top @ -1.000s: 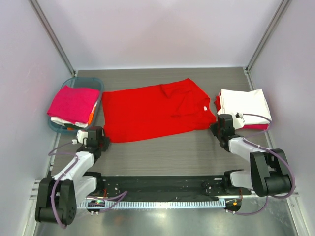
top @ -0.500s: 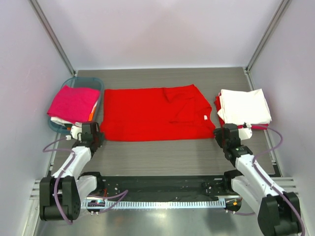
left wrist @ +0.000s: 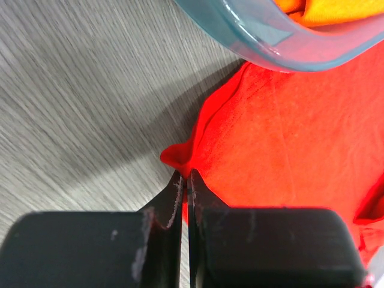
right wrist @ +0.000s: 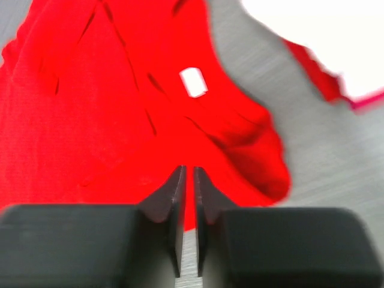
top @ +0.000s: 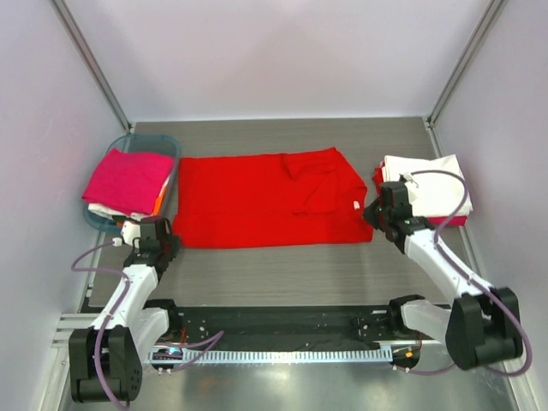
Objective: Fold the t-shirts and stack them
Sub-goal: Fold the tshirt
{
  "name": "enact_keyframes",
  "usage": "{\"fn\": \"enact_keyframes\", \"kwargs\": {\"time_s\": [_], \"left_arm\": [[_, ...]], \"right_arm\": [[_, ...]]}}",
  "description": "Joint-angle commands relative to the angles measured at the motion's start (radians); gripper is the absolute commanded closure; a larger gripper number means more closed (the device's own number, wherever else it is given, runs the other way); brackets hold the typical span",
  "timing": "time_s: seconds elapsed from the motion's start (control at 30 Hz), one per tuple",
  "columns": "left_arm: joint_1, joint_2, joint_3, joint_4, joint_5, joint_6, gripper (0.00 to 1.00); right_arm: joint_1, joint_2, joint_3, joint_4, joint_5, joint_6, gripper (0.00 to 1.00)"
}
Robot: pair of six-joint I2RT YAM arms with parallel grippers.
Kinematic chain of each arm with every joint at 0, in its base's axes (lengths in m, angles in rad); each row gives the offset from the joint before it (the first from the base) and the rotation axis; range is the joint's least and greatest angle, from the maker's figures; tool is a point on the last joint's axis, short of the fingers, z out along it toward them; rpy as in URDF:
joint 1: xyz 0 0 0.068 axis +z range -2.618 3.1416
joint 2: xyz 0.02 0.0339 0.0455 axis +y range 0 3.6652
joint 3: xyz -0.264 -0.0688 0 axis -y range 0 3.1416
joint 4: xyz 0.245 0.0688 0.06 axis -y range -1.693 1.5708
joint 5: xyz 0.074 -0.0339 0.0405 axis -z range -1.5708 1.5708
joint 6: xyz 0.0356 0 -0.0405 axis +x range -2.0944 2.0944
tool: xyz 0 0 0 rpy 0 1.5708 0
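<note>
Red t-shirt [top: 257,201] lies spread flat mid-table, long axis left to right, between the teal basket [top: 169,145] and the folded stack on the right. Its near edge is straight. The right half carries a folded-over flap with creases, white label [right wrist: 193,82] showing. The shirt's left edge runs right up to the basket rim. The near-left corner is lifted into a small peak at the left gripper [left wrist: 184,175], whose fingers are pressed together with red cloth in the tips, so it is pinching that corner. Right gripper [right wrist: 187,171] sits over the near-right corner, fingers almost together with a thin slit between. No cloth is caught there. That corner ends in a rounded lobe, with a bare strip of table between it and the stack. The stack has a white t-shirt [top: 428,184] on top, a red edge poking out on its left side and a magenta sliver along the near edge. Basket holds a magenta t-shirt [top: 128,180] on top, with orange cloth [left wrist: 324,12] and some white under it. Free room on the table [top: 282,270]: a wide bare band between the shirt's near edge and the arm bases, and a narrower band behind the shirt up to the back wall [top: 274,60]. The side walls sit close outside the basket and the stack.
</note>
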State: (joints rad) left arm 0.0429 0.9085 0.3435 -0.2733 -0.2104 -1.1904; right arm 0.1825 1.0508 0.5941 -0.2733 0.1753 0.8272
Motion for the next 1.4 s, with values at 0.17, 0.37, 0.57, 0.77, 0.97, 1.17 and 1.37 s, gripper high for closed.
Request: {"fn": "enact_keyframes", "kwargs": {"time_s": [0.17, 0.37, 0.57, 0.77, 0.97, 1.17, 1.37], "left_arm": [[0.009, 0.0, 0.042, -0.021, -0.047, 0.092, 1.0], [0.008, -0.006, 0.043, -0.023, -0.023, 0.103, 1.0], [0.008, -0.046, 0.048, -0.036, -0.056, 0.114, 1.0], [0.009, -0.063, 0.051, -0.052, -0.037, 0.106, 1.0], [0.009, -0.046, 0.063, -0.06, -0.009, 0.107, 1.0], [0.009, -0.037, 0.052, -0.052, -0.02, 0.107, 1.0], [0.009, -0.042, 0.055, -0.061, -0.015, 0.107, 1.0]], "right_arm": [[0.058, 0.23, 0.145, 0.005, -0.056, -0.083, 0.95], [0.072, 0.019, -0.018, 0.008, 0.052, -0.022, 0.53], [0.106, -0.107, -0.135, -0.004, 0.064, 0.087, 0.52], [0.114, -0.13, -0.232, 0.092, 0.079, 0.164, 0.4], [0.114, -0.083, -0.29, 0.175, 0.084, 0.231, 0.42], [0.112, -0.04, -0.329, 0.259, 0.128, 0.243, 0.46], [0.11, -0.015, -0.31, 0.269, 0.208, 0.237, 0.53]]}}
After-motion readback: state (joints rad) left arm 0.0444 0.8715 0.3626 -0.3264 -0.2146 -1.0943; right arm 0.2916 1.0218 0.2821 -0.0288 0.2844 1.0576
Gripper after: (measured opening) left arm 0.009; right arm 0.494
